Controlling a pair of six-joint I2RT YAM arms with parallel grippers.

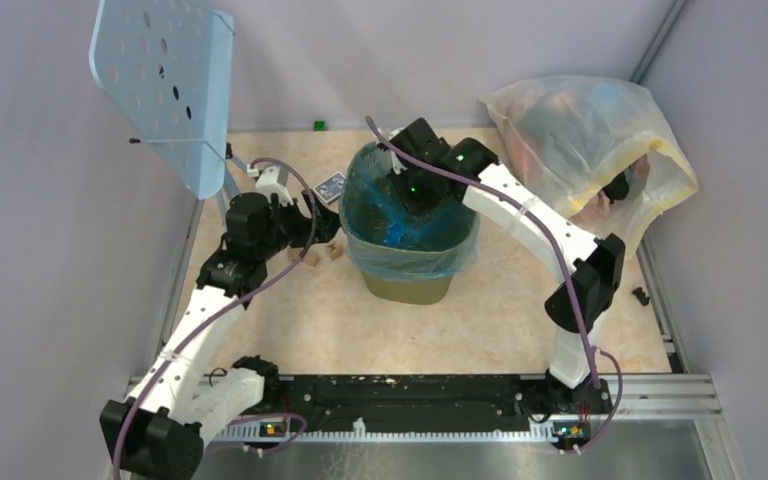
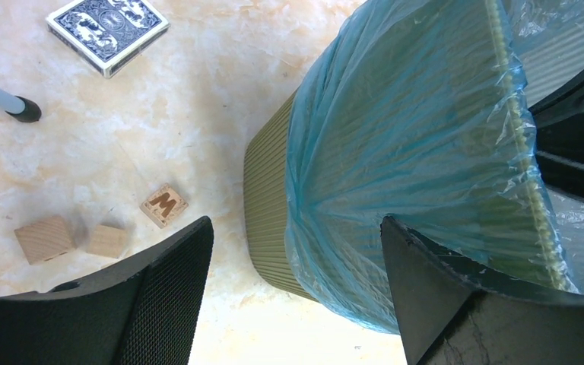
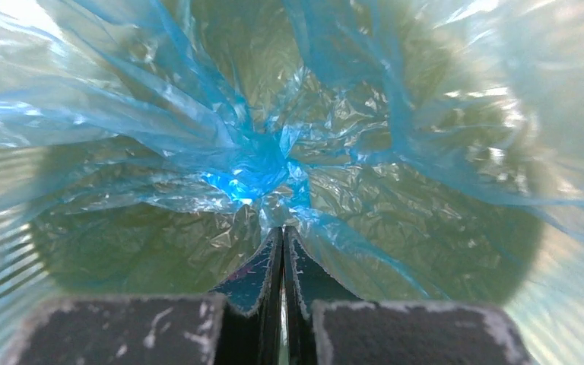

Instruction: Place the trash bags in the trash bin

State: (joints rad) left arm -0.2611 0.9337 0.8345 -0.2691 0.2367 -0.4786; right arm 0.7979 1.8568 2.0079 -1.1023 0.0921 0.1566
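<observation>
The light-blue trash bag [image 1: 407,258] sits inside the olive-green trash bin [image 1: 412,289] in the middle of the counter [image 1: 290,320], its edge folded out over the rim. The right hand [image 3: 283,232] reaches just inside the bin's mouth with its fingers pressed together, well above the crumpled film at the bottom; I cannot tell whether they pinch a fold. The left hand [image 2: 296,228] hangs spread just beside the bin's outer wall, holding nothing. A card box [image 2: 108,30] and wooden blocks [image 2: 43,238] lie nearby.

The trash bin [image 1: 410,285] sat toward the table's far edge, with the trash bag [image 1: 410,215] in it and over its rim. I had my right claw [image 3: 282,228] inside it and my left claw [image 2: 295,222] just left of it, near blocks [image 2: 43,238].
</observation>
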